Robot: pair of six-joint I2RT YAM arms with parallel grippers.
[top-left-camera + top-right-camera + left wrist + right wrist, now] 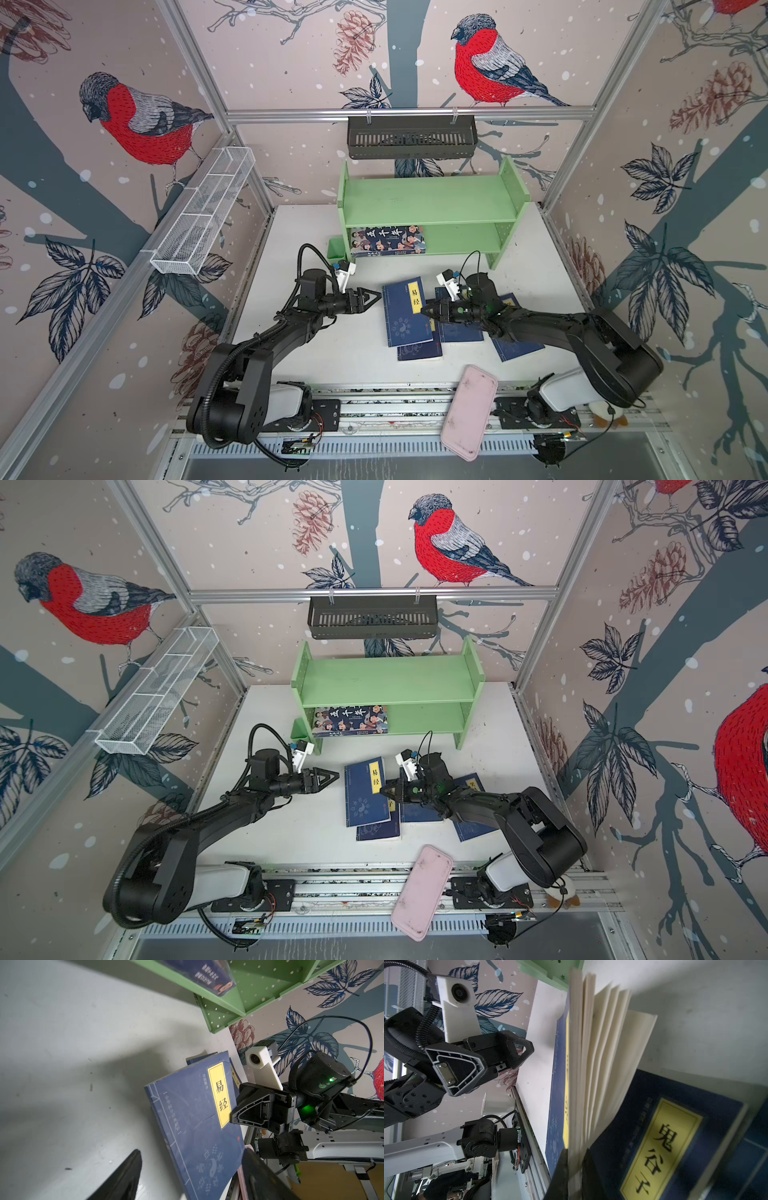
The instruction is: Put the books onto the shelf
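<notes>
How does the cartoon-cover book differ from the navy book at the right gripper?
Place: the cartoon-cover book lies on the shelf's lower tier; the navy book is held up over the table. Grip: the cartoon-cover book is free; the right gripper is shut on the navy book's edge, tilting it, pages fanned. Cover: cartoon figures versus a yellow title label. Both covers are dark blue.

The cartoon book (pixel 387 240) lay on the shelf (pixel 436 199), lower tier, left; the right gripper (pixel 424 309) touched the top navy book (pixel 401 322) at its right edge.
</notes>
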